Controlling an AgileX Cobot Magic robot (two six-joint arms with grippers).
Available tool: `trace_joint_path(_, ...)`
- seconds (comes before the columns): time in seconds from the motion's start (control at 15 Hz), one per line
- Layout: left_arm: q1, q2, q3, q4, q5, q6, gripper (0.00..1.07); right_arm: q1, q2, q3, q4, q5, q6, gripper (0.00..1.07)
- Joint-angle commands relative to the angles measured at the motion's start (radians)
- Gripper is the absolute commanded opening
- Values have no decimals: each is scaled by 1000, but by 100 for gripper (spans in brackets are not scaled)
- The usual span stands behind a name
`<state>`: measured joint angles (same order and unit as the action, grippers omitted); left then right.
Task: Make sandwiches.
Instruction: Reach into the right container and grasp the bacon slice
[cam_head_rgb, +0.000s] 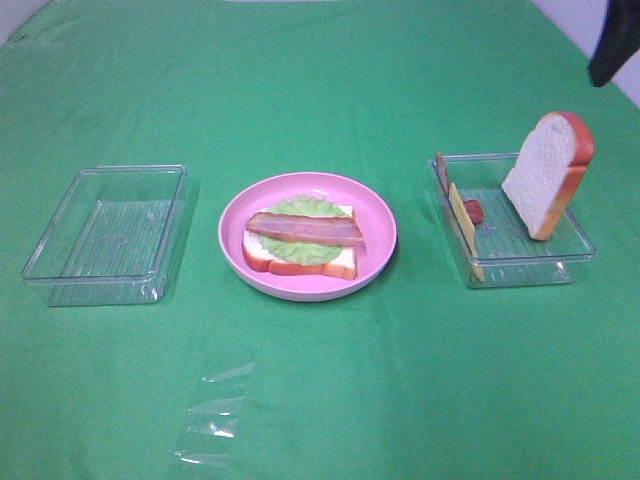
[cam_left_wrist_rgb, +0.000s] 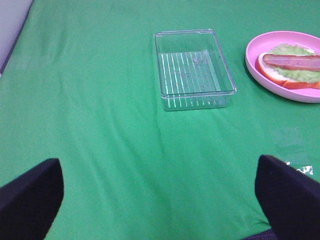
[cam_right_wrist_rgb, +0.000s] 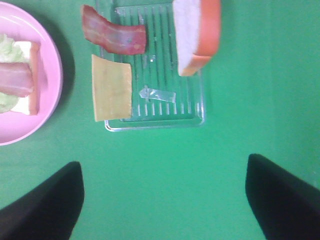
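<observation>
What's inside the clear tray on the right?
The right tray holds a bread slice standing on edge, a yellow cheese slice and a bacon strip. The floor under the bread is hidden.

I'm only getting a dark sliver of the right arm (cam_head_rgb: 612, 45) at 2 o'clock in the high view; the frame edge is cropping the rest. The lettuce (cam_head_rgb: 300, 207) and bacon strip (cam_head_rgb: 305, 230) are covering most of the lower bread slice (cam_head_rgb: 338, 260). In the right tray (cam_head_rgb: 515, 272) the cheese slice (cam_head_rgb: 465, 228) is showing edge-on, and the second bacon strip (cam_head_rgb: 474, 210) is reading as a red speck. I'm not making out what the crinkled clear scrap (cam_head_rgb: 215, 425) at 7 o'clock of the pink plate (cam_head_rgb: 378, 228) is. Wrist views are clipping the plate, the upright bread slice (cam_right_wrist_rgb: 192, 35) and the fingers of the left gripper (cam_left_wrist_rgb: 157, 165) and right gripper (cam_right_wrist_rgb: 164, 162).
</observation>
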<state>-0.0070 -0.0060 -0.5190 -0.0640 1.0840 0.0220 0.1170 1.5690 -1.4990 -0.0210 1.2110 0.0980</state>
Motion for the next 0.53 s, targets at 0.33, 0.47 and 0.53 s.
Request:
trace_joint_path(0.33,-1,-21,2,-11,-7,-2,95,159,384,-300,-13,92,43,84)
trace_joint_path(0.47,-1,-21,2,-12,-7,-2,95,159,478,-402,21,101,43,84)
trace_joint_path(0.53,-1,-21,2,-12,-7,-2,95,159,520,-446,21,96,40,84)
